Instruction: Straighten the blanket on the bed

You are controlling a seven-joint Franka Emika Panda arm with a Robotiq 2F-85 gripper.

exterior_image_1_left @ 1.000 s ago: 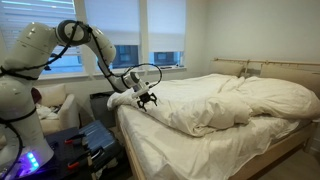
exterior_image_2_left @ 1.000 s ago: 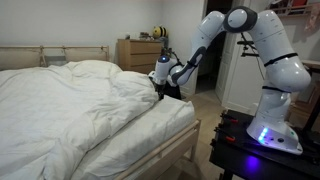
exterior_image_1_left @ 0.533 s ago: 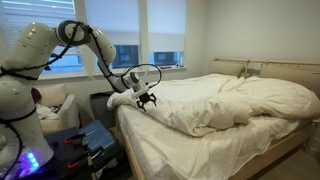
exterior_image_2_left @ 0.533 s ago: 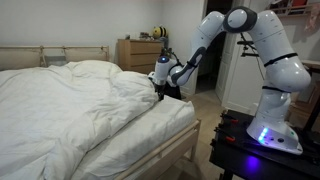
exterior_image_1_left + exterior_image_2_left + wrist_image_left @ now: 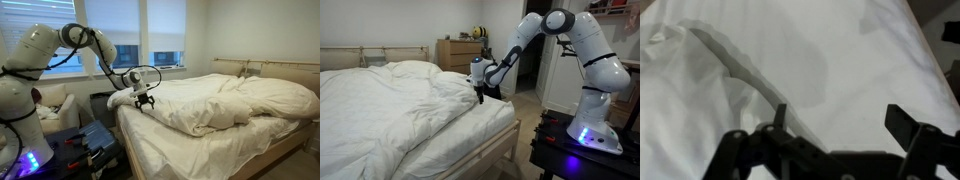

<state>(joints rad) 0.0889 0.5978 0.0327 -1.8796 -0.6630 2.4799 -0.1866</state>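
Note:
The puffy off-white blanket [image 5: 232,102] [image 5: 390,105] lies bunched and wrinkled across the bed [image 5: 265,158] [image 5: 490,152], pulled back from the foot end so the white sheet shows there. My gripper [image 5: 146,101] [image 5: 480,95] hangs open just above the foot corner of the bed, close to the blanket's rumpled edge [image 5: 740,75]. In the wrist view the gripper [image 5: 840,118] has its two dark fingers spread wide over flat white fabric, with nothing between them.
A white armchair [image 5: 55,108] stands by the window behind the arm. A wooden dresser [image 5: 460,55] stands against the far wall. The robot base with a blue light [image 5: 585,135] sits on a dark stand beside the bed's foot.
The arm has shifted slightly, with the gripper edging a little along the foot of the bed. The blanket has not moved.

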